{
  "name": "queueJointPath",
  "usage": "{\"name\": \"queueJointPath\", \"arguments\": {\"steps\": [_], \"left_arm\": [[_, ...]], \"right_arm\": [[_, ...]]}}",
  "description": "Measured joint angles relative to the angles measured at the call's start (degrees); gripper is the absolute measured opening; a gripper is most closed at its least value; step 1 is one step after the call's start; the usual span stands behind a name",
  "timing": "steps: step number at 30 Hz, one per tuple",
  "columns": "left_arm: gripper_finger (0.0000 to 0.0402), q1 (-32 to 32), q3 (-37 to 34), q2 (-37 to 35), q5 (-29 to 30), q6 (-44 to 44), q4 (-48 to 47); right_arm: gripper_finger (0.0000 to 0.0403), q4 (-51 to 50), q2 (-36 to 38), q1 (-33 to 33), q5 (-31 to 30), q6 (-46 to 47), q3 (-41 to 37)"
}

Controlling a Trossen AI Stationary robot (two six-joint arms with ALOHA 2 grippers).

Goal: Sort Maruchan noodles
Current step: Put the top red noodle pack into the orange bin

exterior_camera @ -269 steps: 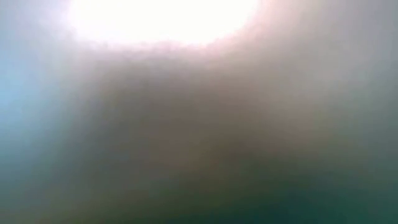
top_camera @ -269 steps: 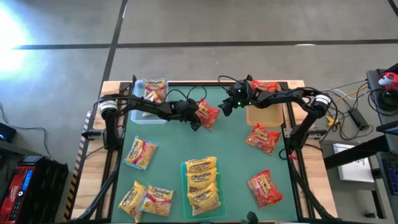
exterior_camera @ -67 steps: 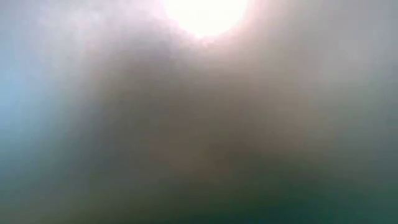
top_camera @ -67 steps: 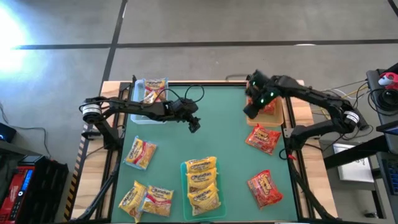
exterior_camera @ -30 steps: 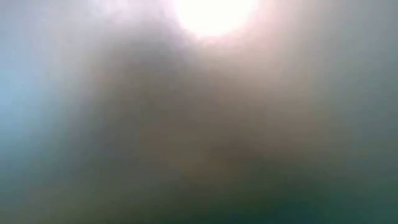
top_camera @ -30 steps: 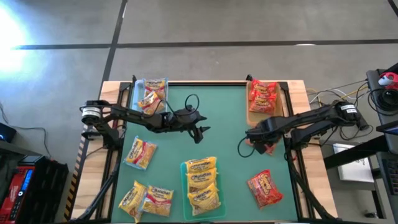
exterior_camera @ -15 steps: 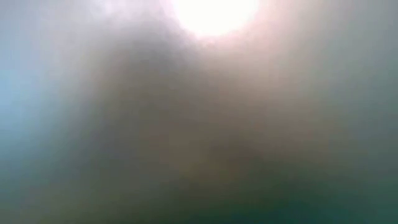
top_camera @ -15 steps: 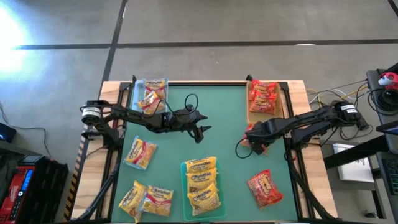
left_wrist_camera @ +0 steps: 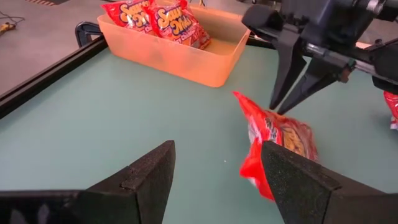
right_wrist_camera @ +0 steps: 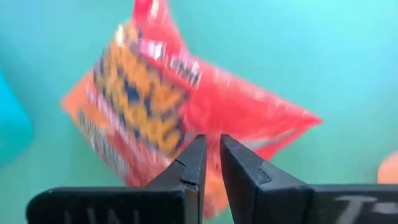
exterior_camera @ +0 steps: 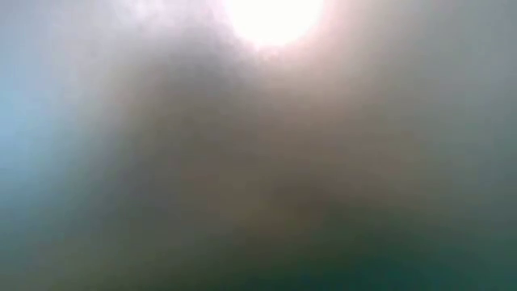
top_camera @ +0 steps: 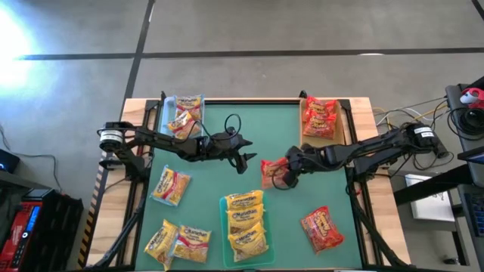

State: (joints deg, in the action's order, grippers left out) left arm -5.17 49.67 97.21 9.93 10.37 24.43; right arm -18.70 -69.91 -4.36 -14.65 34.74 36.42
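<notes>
High view: right gripper point(top_camera: 281, 172) sat mid-frame, fingers nearly closed, pinching the edge of a red noodle packet point(top_camera: 270, 172) over the green mat point(top_camera: 265, 128). Left gripper point(top_camera: 246, 160) was just to the packet's upper left, jaws spread, holding nothing; the two grippers were near each other, packet between them. Green tray point(top_camera: 224, 204) directly below held stacked yellow packets point(top_camera: 246, 221). Tan tray point(top_camera: 344, 125) at upper right held two red packets point(top_camera: 320, 117). Clear tray point(top_camera: 164, 113) at upper left held orange-and-white packets point(top_camera: 185, 112), partly under the left arm. Loose yellow packets point(top_camera: 171, 185) lay at left and lower left, one loose red packet point(top_camera: 321, 229) at lower right. Bare mat lay open at top centre between the trays. Low view was blurred, nothing readable.
</notes>
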Motion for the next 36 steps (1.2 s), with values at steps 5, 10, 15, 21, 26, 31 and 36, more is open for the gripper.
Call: {"name": "queueJointPath", "arguments": {"steps": [5, 10, 15, 21, 26, 31, 36], "left_arm": [[0.0223, 0.0, -0.08, 0.0, -0.02, -0.02, 0.0], [0.0223, 0.0, -0.37, 0.02, -0.02, -0.92, -0.14], [0.0223, 0.0, -0.37, 0.02, -0.02, -0.9, -0.07], [0.0223, 0.0, -0.37, 0.14, -0.02, -0.9, 0.0], [0.0223, 0.0, -0.37, 0.13, -0.02, -0.9, 0.0], [0.0223, 0.0, -0.37, 0.13, -0.02, -0.89, 0.01], [0.0223, 0.0, -0.37, 0.13, -0.02, -0.88, 0.0]], "right_arm": [[0.0038, 3.01, 0.04, 0.0, 1.61, 0.99, 1.04], [0.0038, 3.23, -0.57, -0.99, 13.4, 5.84, 1.53], [0.0038, 3.28, -4.2, -3.74, 13.2, 8.64, 1.12], [0.0038, 9.81, -11.18, -5.67, 13.17, 7.79, 1.12], [0.0038, 15.65, -16.6, -5.42, 11.58, 4.25, 1.48], [0.0038, 16.93, -20.83, -4.34, 2.09, -0.19, 4.42], [0.0038, 17.06, -24.12, -1.97, -10.53, -7.43, 8.15]]}}
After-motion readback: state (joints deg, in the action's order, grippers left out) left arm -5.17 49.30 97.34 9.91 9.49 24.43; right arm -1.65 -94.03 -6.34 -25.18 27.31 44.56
